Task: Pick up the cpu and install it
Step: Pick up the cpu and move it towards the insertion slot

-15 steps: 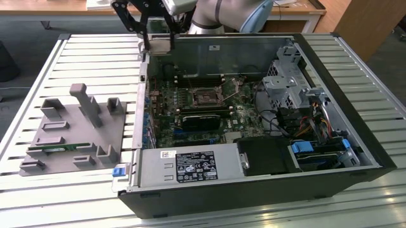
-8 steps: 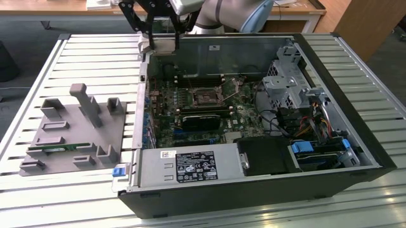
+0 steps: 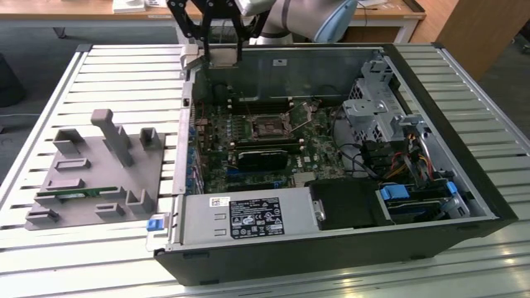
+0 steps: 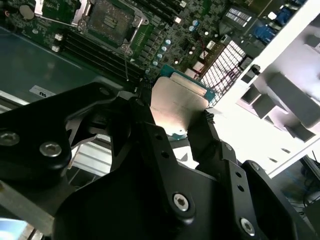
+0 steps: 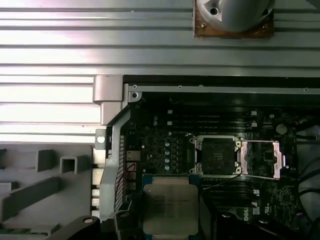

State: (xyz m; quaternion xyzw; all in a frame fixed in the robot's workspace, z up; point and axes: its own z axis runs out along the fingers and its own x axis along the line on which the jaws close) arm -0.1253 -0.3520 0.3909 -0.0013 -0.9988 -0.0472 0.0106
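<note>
The cpu [image 3: 224,59], a flat square chip with a silver-grey metal top, hangs in the air above the back left corner of the open computer case [image 3: 463,186]. My gripper [image 3: 220,45] is shut on it, one black finger on each side. In the second wrist view the cpu [image 4: 180,97] sits between the fingers [image 4: 145,100], and the gripper [image 4: 176,112] is clamped on its edges. The first wrist view shows the cpu [image 5: 170,202] level, offset from the open socket [image 5: 217,155] on the motherboard. That socket [image 3: 267,127] lies well below and to the exterior view's right of the chip.
A grey fixture plate [image 3: 91,180] with upright posts lies on the slatted table [image 3: 124,68] at the exterior view's left, holding a green memory stick [image 3: 79,194]. Inside the case are a ribbed black block [image 3: 260,158], a power supply [image 3: 248,217], a drive cage [image 3: 373,112] and cables [image 3: 406,164].
</note>
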